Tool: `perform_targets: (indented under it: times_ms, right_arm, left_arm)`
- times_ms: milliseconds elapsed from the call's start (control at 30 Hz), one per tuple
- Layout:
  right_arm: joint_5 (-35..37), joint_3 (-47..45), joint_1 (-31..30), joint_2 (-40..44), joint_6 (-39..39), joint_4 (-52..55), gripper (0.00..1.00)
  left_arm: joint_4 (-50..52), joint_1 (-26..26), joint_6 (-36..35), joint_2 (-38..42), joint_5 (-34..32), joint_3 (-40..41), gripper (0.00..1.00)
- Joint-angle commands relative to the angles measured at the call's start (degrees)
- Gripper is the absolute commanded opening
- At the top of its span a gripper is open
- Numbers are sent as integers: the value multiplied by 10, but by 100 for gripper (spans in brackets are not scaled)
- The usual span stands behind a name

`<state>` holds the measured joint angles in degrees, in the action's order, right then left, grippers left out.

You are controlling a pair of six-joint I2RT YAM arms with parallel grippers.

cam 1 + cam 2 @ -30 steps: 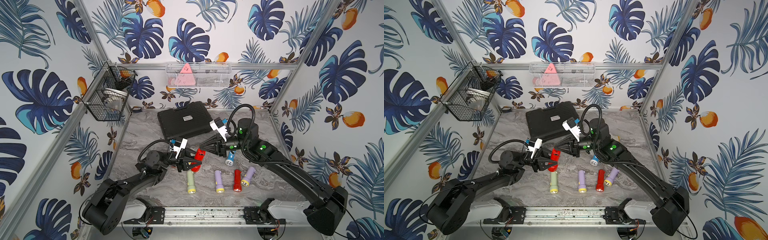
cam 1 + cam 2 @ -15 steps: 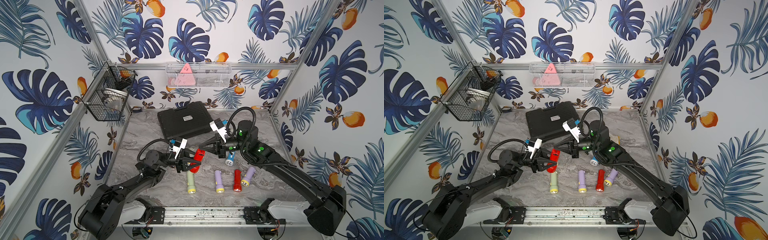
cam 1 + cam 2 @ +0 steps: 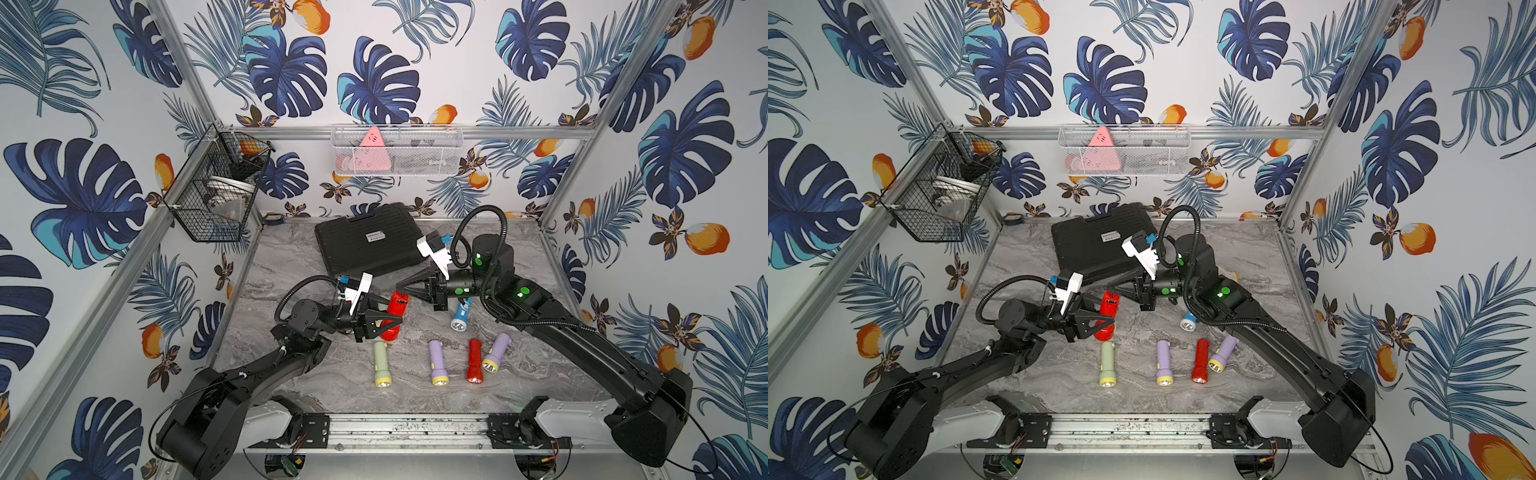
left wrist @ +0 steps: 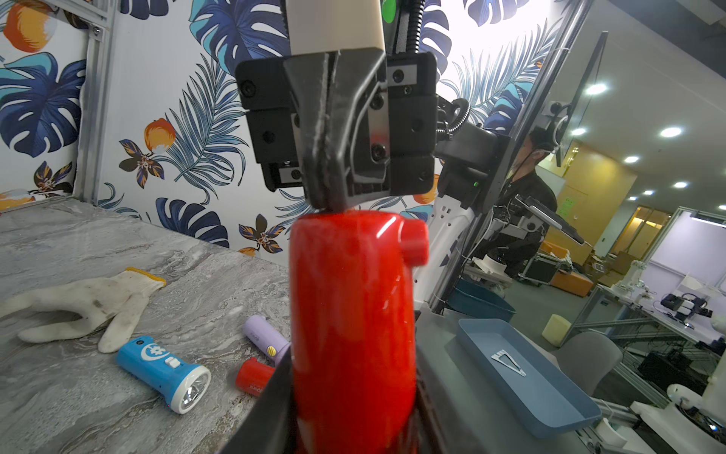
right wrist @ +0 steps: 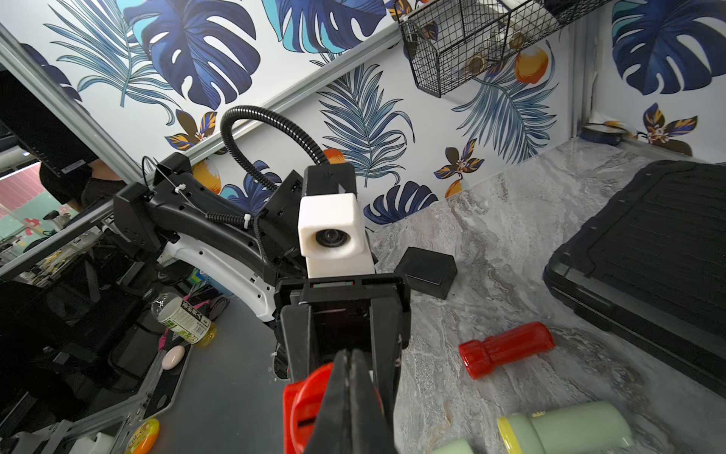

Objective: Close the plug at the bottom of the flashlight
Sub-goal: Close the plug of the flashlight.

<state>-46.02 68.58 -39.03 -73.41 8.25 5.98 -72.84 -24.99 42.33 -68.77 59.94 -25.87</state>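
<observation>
The left gripper (image 3: 392, 319) clamps the red flashlight (image 3: 398, 303), lifted just in front of the black case (image 3: 361, 249), bottom end toward it. The right gripper (image 4: 329, 205), fingers pinched together empty, touches that end; it should press the protruding plug (image 4: 413, 240) squarely, without slipping off

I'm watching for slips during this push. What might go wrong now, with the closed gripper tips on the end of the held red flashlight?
1. The shut right gripper bears on the end of the held red flashlight, beside its protruding plug tab; it may skid off the glossy edge and miss the tab.
2. The left gripper grips far from that end, so the push could tilt or slide the flashlight.
</observation>
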Motion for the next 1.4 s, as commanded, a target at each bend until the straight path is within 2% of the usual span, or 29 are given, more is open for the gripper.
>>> perform_targets:
  times_ms: [0,167,467,600,700,800,933,1067,1167,1300,1367]
  right_arm:
    - [75,9,4,-5,-27,88,0]
    - [95,28,4,4,-24,83,35]
    - [191,57,4,15,-28,96,60]
    - [210,54,4,22,-26,96,63]
    - [262,37,4,31,-13,93,68]
    - [344,9,4,42,3,95,74]
    - [462,-31,5,54,30,111,81]
    - [560,-80,14,67,67,121,99]
    - [582,-106,37,77,91,139,100]
    - [572,-126,97,92,130,177,100]
    - [556,-140,126,105,145,186,100]
  left_arm:
    - [-153,-1,-9,5,8,-7,0]
    - [-153,-1,-6,2,9,-8,0]
    - [-153,-6,-1,0,11,-11,0]
    - [-146,-7,-4,1,8,-12,0]
    - [-105,-8,-29,9,-1,-12,0]
    - [-9,-11,-84,31,-29,-14,0]
    - [219,-33,-213,82,-115,-35,0]
    - [437,-81,-326,122,-238,-74,0]
    - [526,-111,-337,117,-334,-103,0]
    - [610,-144,-298,87,-477,-139,0]
    - [643,-158,-279,66,-528,-159,0]
